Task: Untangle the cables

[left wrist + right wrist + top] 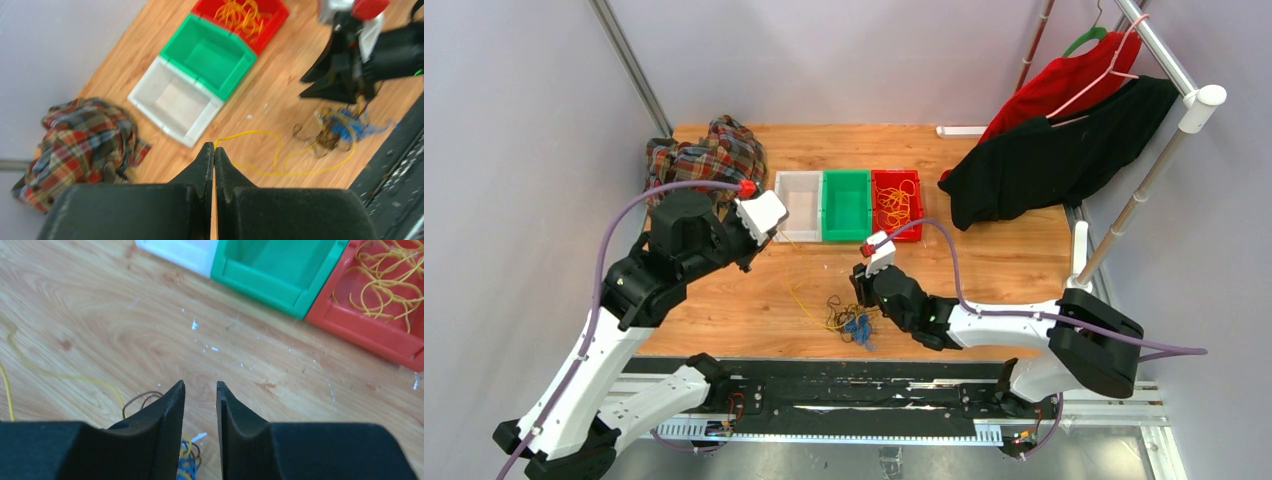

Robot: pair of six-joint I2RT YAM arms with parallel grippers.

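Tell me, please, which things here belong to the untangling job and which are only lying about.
Job: cable tangle; yellow cable in the shut left end effector; red bin holding yellow loops; probably the green bin and white bin.
Lying about: plaid shirt; red garment and black garment on the rack.

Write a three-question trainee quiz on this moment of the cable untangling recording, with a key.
1. Which bin holds the loose yellow cables? A) white bin B) green bin C) red bin
2. True or false: the left gripper has its fingers shut on a yellow cable.
3. Which arm's gripper hangs over the tangle near the table's front edge?

Key: 1 C. 2 True. 3 The right gripper, its fingers slightly apart.
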